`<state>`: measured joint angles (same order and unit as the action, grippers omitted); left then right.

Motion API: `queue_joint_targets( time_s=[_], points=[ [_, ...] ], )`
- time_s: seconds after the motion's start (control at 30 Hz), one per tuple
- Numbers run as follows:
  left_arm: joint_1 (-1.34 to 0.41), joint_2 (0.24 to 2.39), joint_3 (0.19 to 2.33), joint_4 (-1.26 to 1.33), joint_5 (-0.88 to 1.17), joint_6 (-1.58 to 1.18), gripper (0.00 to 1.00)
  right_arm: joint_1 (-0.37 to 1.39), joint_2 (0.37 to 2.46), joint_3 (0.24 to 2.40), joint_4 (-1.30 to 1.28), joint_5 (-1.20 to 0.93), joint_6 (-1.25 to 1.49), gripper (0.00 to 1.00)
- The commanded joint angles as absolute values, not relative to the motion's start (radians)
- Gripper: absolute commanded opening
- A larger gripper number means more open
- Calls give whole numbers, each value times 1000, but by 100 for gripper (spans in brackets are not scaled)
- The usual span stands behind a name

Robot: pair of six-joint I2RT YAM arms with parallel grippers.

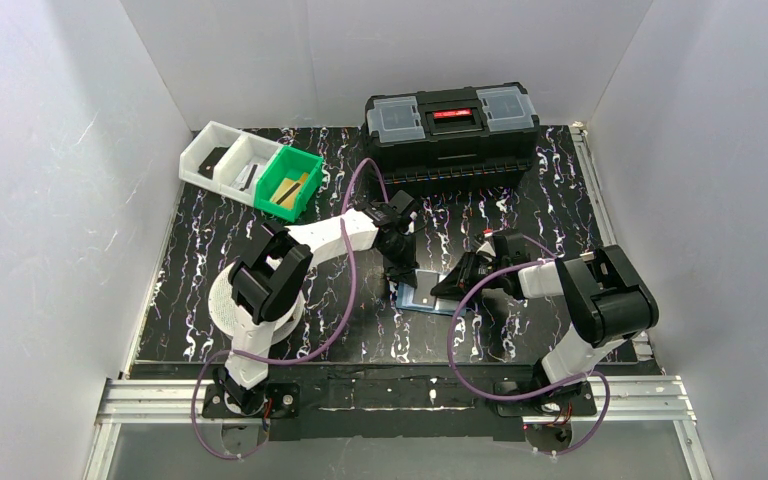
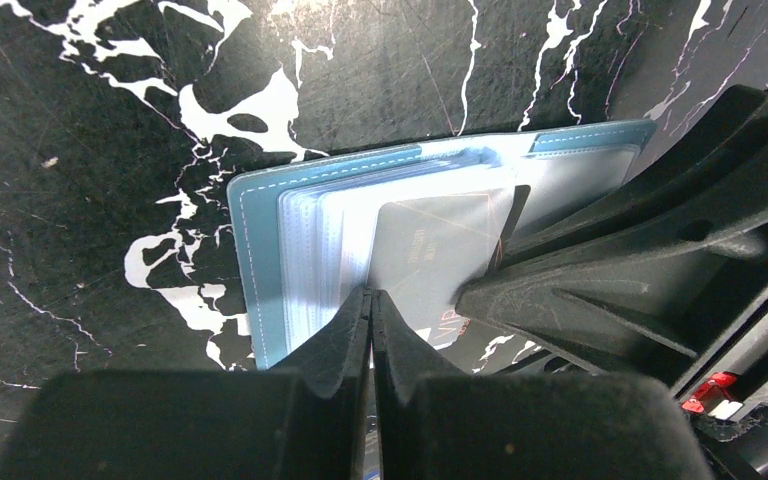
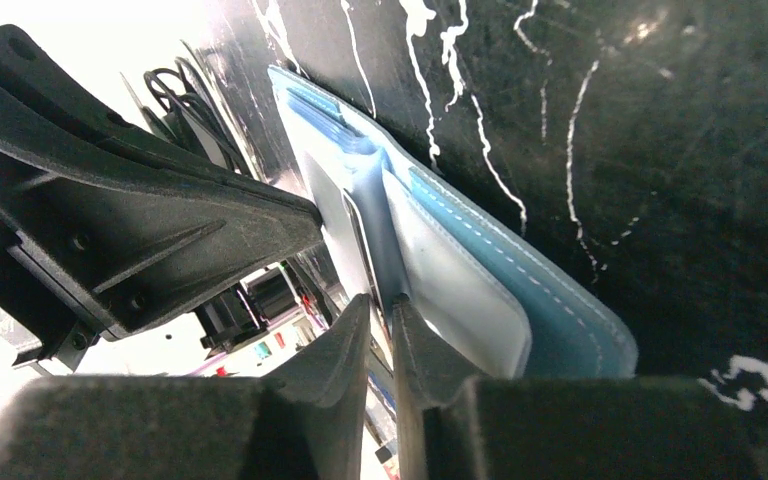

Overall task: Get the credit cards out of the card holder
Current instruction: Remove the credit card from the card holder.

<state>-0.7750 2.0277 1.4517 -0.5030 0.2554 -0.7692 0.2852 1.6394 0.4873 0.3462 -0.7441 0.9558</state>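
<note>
a lab test cell: white walls (image 1: 60, 150), bolted robot arms (image 1: 320, 238).

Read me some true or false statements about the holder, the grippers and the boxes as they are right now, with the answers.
1. The holder lies open on the table. True.
2. The left gripper is wide open. False: its fingers are shut together at the holder's edge.
3. The toolbox has its lid up. False: the lid is down, and the box sits at the far edge of the table.
4. The right gripper is also at the holder. True.
5. The green bin has nothing in it. False: a tan thing lies inside.
</note>
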Motion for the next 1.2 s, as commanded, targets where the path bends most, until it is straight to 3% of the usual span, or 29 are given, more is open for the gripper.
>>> queue_joint_targets(
  time_s=[0.0, 0.27, 0.63, 0.9, 1.17],
  points=[
    [-798, 2091, 1443, -572, 206, -796, 0, 282, 1650, 476, 402, -767, 970, 17],
    [-792, 2116, 1431, -612, 174, -829, 0, 264, 1652, 426, 494, -809, 1013, 24],
    [-788, 2141, 1423, -624, 170, -858, 0, 241, 1699, 325, 734, -863, 1130, 24],
    [-785, 2143, 1410, -626, 165, -867, 0, 217, 1696, 284, 791, -860, 1155, 17],
    [-777, 2144, 1405, -628, 161, -874, 0, 207, 1692, 278, 793, -861, 1150, 1]
  ],
)
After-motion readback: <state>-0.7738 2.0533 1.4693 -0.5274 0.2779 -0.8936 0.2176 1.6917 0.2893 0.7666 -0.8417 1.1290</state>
